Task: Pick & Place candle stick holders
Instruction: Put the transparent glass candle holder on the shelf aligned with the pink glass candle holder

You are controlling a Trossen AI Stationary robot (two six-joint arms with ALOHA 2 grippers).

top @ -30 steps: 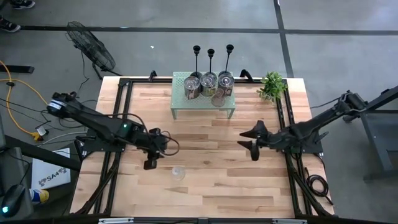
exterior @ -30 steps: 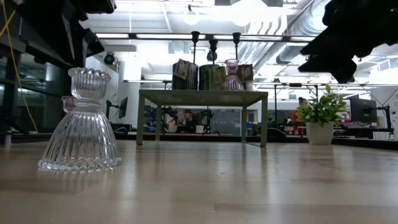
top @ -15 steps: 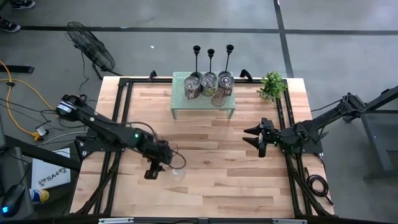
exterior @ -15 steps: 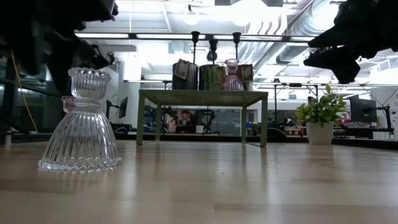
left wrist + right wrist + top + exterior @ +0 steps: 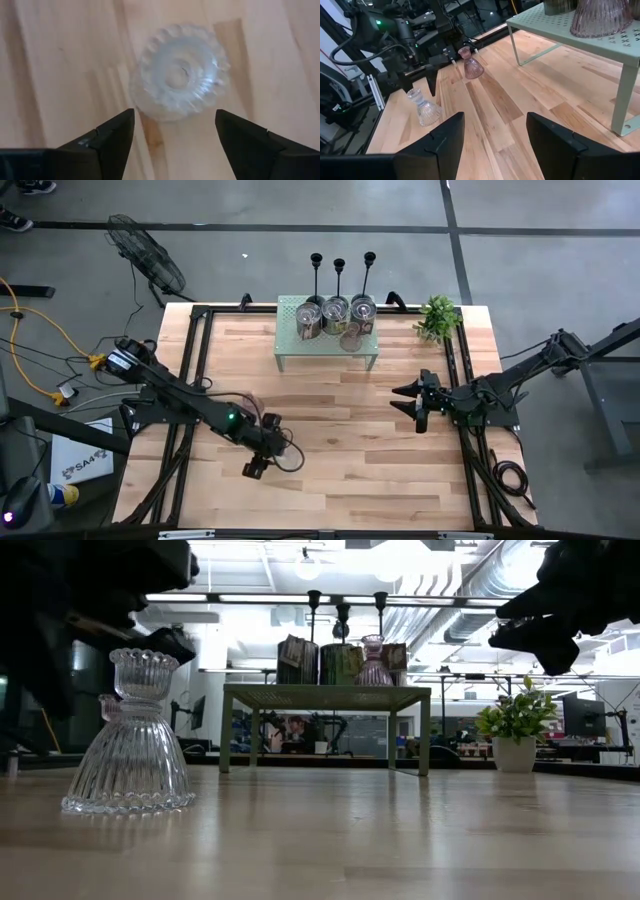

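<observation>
Clear glass: a ribbed clear glass holder [image 5: 130, 735] stands upright on the wooden counter [image 5: 340, 470], near the front left part.
Left claw [image 5: 175, 132]: poised right above that holder, fingers spread apart, nothing between them; the left wrist view looks straight down into the scalloped top cup.
Key relation: the holder lies directly below the left claw, its long axis vertical and in line with the claw's approach, seemingly a little ahead of the gap between the tips; the next move, as I judge it, is a straight drop with a small shift forward.
Nearer arm: the left, by far; the right claw [image 5: 495, 132] waits well apart near the counter's right edge, fingers also spread and empty.
Other holders: a pink glass holder [image 5: 471, 65] stands farther back on the counter; the jars and black candlesticks [image 5: 340, 275] sit at the green shelf [image 5: 328, 345].
Hard to make out: how high the fingertips hang above the clear holder I cannot tell.
</observation>
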